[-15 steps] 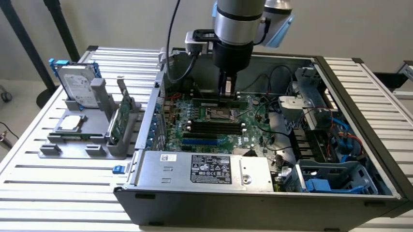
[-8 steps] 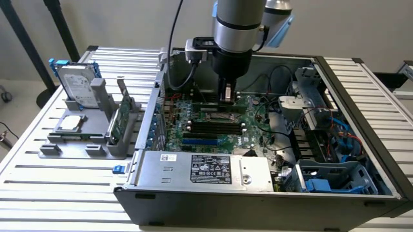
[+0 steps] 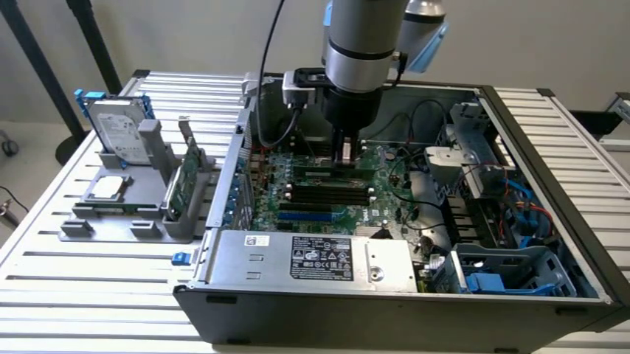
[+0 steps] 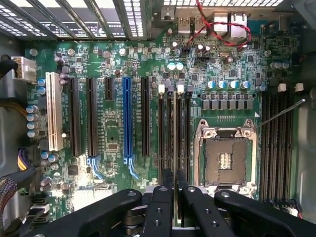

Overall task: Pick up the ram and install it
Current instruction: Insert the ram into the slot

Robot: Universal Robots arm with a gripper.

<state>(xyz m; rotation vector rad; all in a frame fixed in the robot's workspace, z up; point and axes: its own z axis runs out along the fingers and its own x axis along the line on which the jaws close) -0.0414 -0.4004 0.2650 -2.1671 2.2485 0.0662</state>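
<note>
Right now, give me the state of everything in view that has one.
pincer, shut on the ram
ram, on edge at the memory slots; seating unclear
computer case, side open
CPU socket, empty
hard drive, standing in the grey rack

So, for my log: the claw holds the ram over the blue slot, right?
No: the claw holds the ram over the black memory slots beside the CPU socket, not the blue slot, as the wrist view shows.
</note>
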